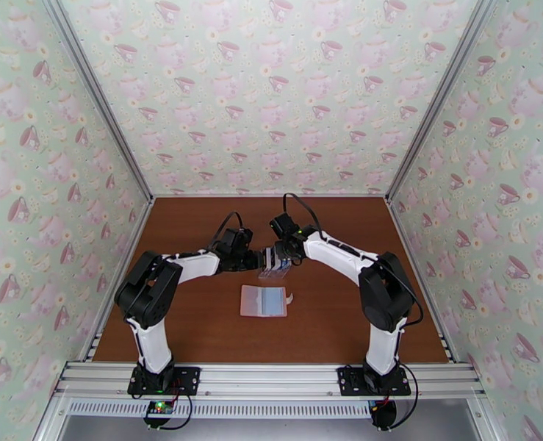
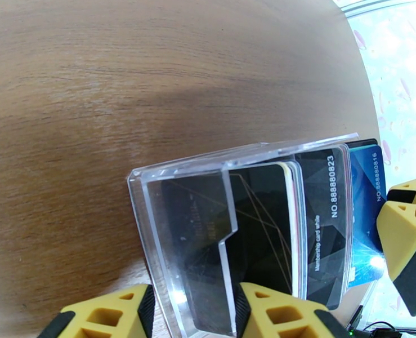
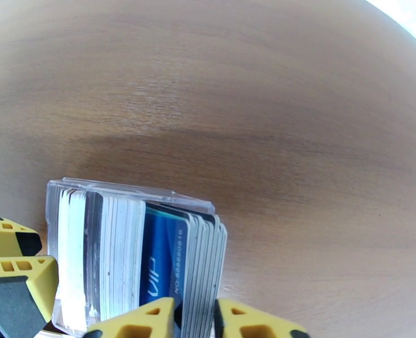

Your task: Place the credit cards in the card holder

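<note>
A clear plastic rack (image 1: 275, 267) (image 2: 179, 187) (image 3: 56, 192) stands mid-way on a brown wooden table (image 1: 198, 325), teacup-print walls (image 1: 271, 90) around, metal rail (image 1: 271, 376) at near edge.

Glossy clear plastic rack (image 2: 174, 181), shiny plastic cards (image 2: 320, 221), smooth wood-grain table (image 2: 95, 80).

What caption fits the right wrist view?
Right gripper straddling credit cards in the clear rack on the wooden table.

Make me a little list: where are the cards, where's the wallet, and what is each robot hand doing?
credit cards: standing in the clear rack
left gripper: clamped on the rack's front
right gripper: fingers around a few cards, grip unclear
card holder: lying open on the table, apart from the rack
</note>
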